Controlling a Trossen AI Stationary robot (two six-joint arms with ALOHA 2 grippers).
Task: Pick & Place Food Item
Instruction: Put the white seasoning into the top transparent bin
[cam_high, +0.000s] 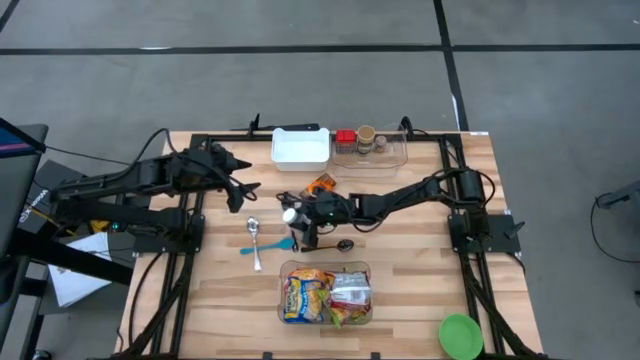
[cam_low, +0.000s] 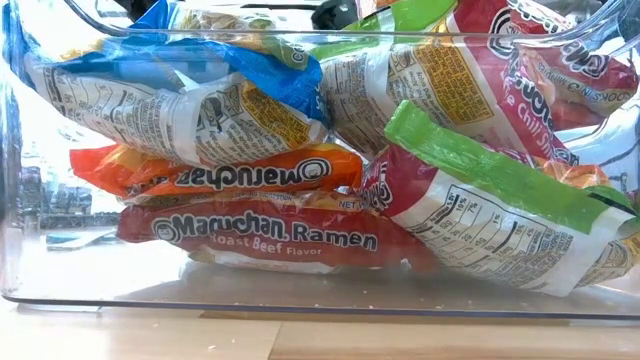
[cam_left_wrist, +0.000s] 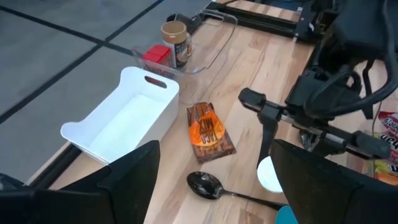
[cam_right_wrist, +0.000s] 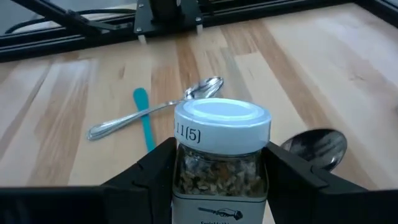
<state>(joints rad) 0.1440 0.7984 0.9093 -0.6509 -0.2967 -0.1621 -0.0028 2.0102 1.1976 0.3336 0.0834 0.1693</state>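
Observation:
A spice jar (cam_right_wrist: 221, 155) with a white lid and dried flakes inside is near the table's middle (cam_high: 290, 213). My right gripper (cam_right_wrist: 221, 148) reaches in from the table's right (cam_high: 302, 222) and is shut on it. My left gripper (cam_left_wrist: 214, 152) is open and empty at the table's left (cam_high: 243, 190), with the jar's lid (cam_left_wrist: 267, 175) showing just past one finger. An orange food packet (cam_high: 322, 184) lies flat on the wood, shown too in the left wrist view (cam_left_wrist: 208, 129). A clear bin (cam_high: 325, 293) holds ramen packets (cam_low: 270, 235). My right gripper pinches the jar's glass body just below the lid (cam_right_wrist: 181, 167) between its two fingers (cam_right_wrist: 155, 167), one on each side. The fingers come from the table's right, slanting down. The jar stays lid up; its base is out of frame, so I cannot tell whether it rests on the table.
A silver spoon (cam_high: 254, 236), a blue-handled utensil (cam_high: 272, 246) and a dark spoon (cam_high: 345, 243) lie around the jar. A white bin (cam_high: 300, 148) and a clear tray (cam_high: 392, 156) with two small jars stand at the far edge. A green lid (cam_high: 460, 335) lies near right.

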